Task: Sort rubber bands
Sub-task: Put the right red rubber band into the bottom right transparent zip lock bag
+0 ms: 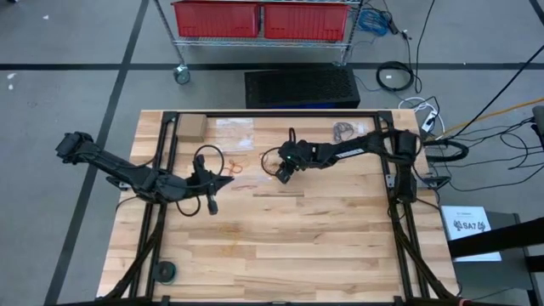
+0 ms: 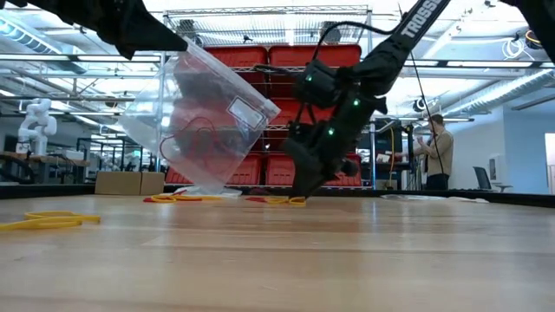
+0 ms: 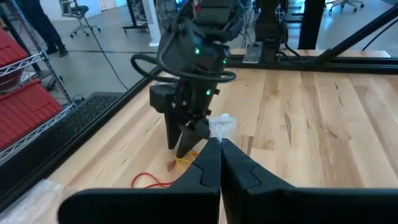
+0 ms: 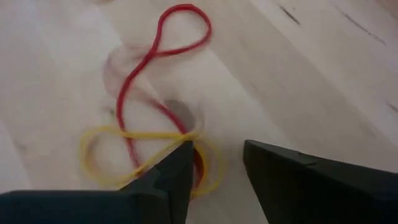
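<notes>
A red rubber band [image 4: 163,46] and a yellow rubber band [image 4: 99,138] lie crossed on the wooden table [image 1: 323,229], left of centre near its far edge. My right gripper [image 4: 216,155] points steeply down at them, open. One fingertip [image 4: 180,158] stands over the crossing and the other beside it on bare wood. My left gripper [image 3: 217,142] is just to the left, raised above the table and shut on a clear plastic bag [image 2: 204,113] with reddish bands inside. My left gripper pinches a bit of the clear bag's plastic [image 3: 222,123] between its two fingertips. The bag hangs tilted below the gripper in the low view. My right gripper has one fingertip at the yellow band's crossing [image 4: 186,138]; I cannot tell whether it touches.
A small cardboard box [image 1: 190,127] and flat clear bags [image 1: 235,133] lie at the far left. Dark bands [image 1: 344,130] lie at the far right. Yellow bands [image 1: 229,246] are near the front and a black roll [image 1: 164,270] at the front left corner.
</notes>
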Tool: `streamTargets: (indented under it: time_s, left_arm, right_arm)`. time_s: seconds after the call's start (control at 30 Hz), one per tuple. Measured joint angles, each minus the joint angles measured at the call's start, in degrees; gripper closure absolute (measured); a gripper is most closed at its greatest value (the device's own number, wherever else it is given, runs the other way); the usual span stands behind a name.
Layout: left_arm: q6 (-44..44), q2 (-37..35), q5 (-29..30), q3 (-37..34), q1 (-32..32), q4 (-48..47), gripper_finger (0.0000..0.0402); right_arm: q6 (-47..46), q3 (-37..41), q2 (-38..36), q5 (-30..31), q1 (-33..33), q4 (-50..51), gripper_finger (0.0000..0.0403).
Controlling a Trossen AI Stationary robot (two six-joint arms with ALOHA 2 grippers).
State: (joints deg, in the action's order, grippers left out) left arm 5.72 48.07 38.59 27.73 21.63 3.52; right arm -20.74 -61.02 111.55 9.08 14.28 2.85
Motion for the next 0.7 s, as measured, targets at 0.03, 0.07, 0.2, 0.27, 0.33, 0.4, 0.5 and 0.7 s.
streamTargets:
  time_s: [0.03, 0.07, 0.2, 0.27, 0.33, 0.4, 0.5, 0.7]
  left_arm:
    - [0.01, 0.00, 0.00, 0.00, 0.00, -0.12, 0.0402]
    - [0.02, 0.00, -0.02, 0.00, 0.00, -0.11, 0.0402]
    - [0.02, 0.00, -0.02, 0.00, 0.04, -0.30, 0.0402]
    - [0.02, 0.00, -0.02, 0.00, 0.04, -0.21, 0.0402]
    - [0.02, 0.00, -0.02, 0.00, 0.04, -0.20, 0.0401]
    - [0.01, 0.00, -0.02, 0.00, 0.04, -0.22, 0.0402]
    - [0.02, 0.00, -0.04, 0.00, 0.04, -0.23, 0.0402]
    - [0.02, 0.00, -0.04, 0.00, 0.04, -0.22, 0.0402]
  right_arm:
    - [-0.01, -0.52, 0.36, -0.06, 0.00, 0.51, 0.0273]
    - [0.01, -0.85, 0.89, 0.09, 0.00, 0.46, 0.0281]
    - [0.01, -1.40, 1.37, 0.26, 0.00, 1.31, 0.0328]
    - [0.30, -1.33, 1.00, 0.14, 0.00, 1.41, 0.0355]
    - [0.54, -1.26, 0.23, -0.40, -0.15, 2.11, 0.0380]
    - [0.64, -1.03, -0.83, -0.49, -0.37, 3.13, 0.0396]
    - [0.65, -1.07, -3.21, -0.45, -0.51, 4.08, 0.0397]
    - [0.65, -1.05, -7.79, 1.32, -0.61, 10.00, 0.0395]
